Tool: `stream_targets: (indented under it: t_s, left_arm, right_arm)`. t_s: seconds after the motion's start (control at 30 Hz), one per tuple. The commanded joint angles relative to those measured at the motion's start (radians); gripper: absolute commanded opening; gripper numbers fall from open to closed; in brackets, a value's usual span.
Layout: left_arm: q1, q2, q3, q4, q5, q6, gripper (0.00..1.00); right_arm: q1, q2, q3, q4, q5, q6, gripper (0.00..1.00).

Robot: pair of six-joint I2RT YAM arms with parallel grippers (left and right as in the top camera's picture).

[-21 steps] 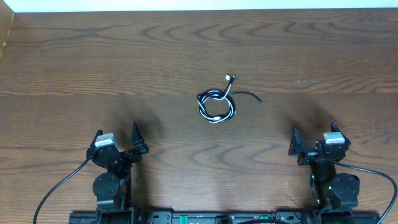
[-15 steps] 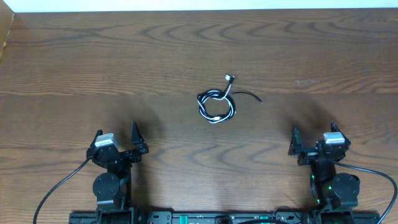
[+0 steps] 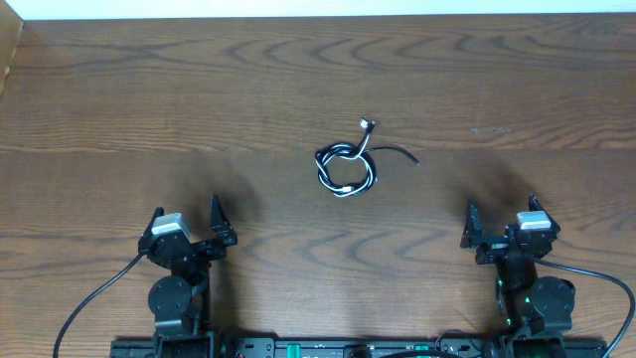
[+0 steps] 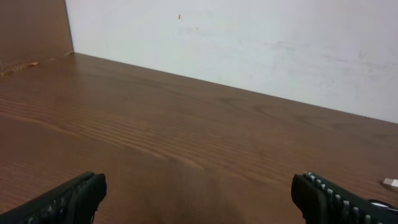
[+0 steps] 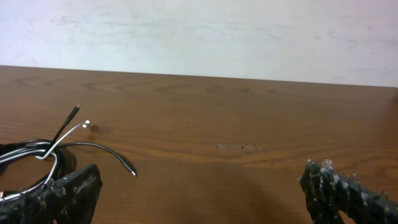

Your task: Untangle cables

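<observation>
The black and white cables (image 3: pixel 346 167) lie coiled together in a small tangle at the table's middle. A white plug end (image 3: pixel 368 124) sticks out to the far side and a black end (image 3: pixel 412 158) trails right. The tangle also shows at the left of the right wrist view (image 5: pixel 43 152). My left gripper (image 3: pixel 187 221) is open and empty near the front left. My right gripper (image 3: pixel 502 216) is open and empty near the front right. In the left wrist view (image 4: pixel 199 196) only a white plug tip (image 4: pixel 390 183) and a bit of cable show at the right edge.
The wooden table (image 3: pixel 149 99) stretches to a white wall at the back (image 5: pixel 199 31). A brown wooden side panel (image 4: pixel 31 28) stands at the far left edge.
</observation>
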State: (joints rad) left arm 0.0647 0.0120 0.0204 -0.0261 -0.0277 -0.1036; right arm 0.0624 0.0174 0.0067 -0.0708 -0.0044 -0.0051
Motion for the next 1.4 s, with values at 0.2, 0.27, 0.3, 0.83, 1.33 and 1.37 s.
stream_targets:
  t_s: [0.2, 0.27, 0.3, 0.83, 1.33, 1.37]
  left_arm:
    - [0.004, -0.007, -0.016, -0.045, -0.009, 0.01, 1.0]
    - [0.004, -0.007, -0.016, -0.045, -0.009, 0.01, 1.0]
    - [0.004, -0.007, -0.016, -0.045, -0.009, 0.01, 1.0]
    - [0.004, -0.007, -0.016, -0.045, -0.009, 0.01, 1.0]
    - [0.004, -0.006, -0.014, -0.037, -0.009, 0.032, 1.0]
    - [0.004, -0.005, -0.01, -0.045, -0.009, 0.032, 1.0]
  right_arm:
    - [-0.004, -0.002, -0.001, -0.005, -0.005, 0.0, 0.99]
    - [-0.004, -0.002, -0.001, -0.005, -0.005, 0.0, 0.99]
    - [-0.004, -0.002, -0.001, -0.005, -0.005, 0.0, 0.99]
    - [-0.004, -0.002, -0.001, 0.009, -0.005, 0.0, 0.99]
    - [-0.004, -0.002, 0.001, 0.023, -0.206, 0.087, 0.99]
    - [-0.004, -0.002, 0.004, 0.02, -0.221, 0.087, 0.99]
